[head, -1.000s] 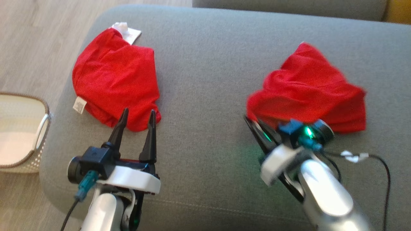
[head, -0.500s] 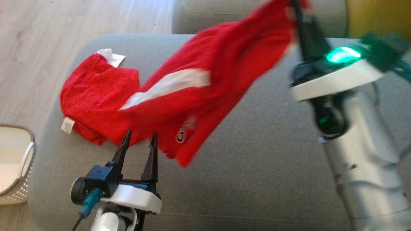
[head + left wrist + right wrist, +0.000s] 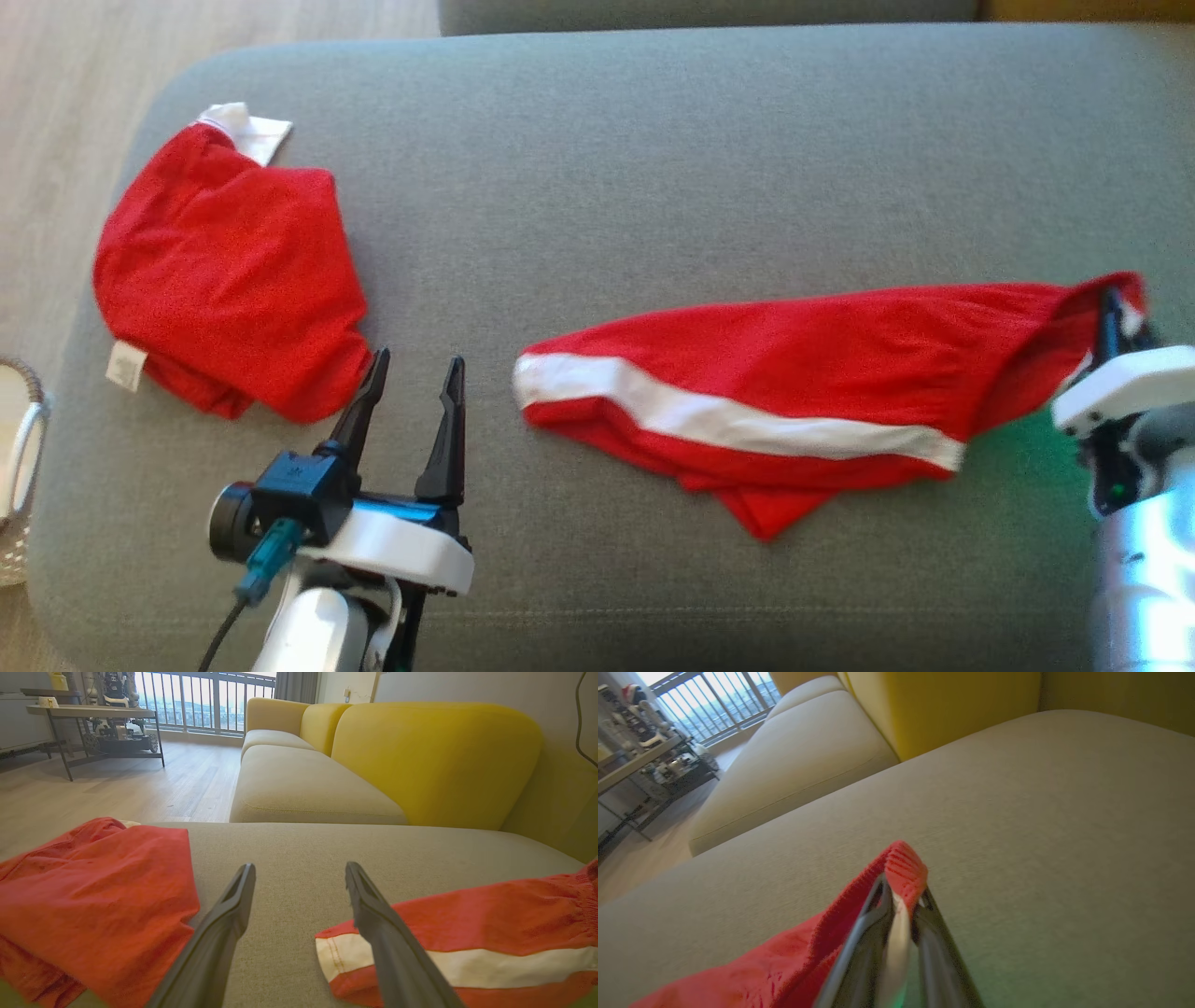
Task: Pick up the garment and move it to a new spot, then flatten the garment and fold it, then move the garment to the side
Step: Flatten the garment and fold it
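The grey sofa cushion (image 3: 653, 140) carries the red garment (image 3: 803, 355) right of centre — long axis left to right, hem end pointing left. The right end effector (image 3: 1111, 313) pinches its waistband end; the left end effector (image 3: 415, 369) stands spread wide, holding nothing.

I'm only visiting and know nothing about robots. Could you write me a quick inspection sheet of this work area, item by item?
Surface: grey sofa cushion, bare between the two cloths.
Job's things: red garment with white stripe, stretched out along the cushion, with one end held by the right pincer.
Clutter: second red garment bunched at the left; pale basket beside the cushion.
Pincers: left pincer open and holding nothing; right pincer shut on the garment's ribbed edge.
Cables: dark cable with a teal plug at the left wrist.
Surroundings: wood floor, yellow sofa, railing, low table.
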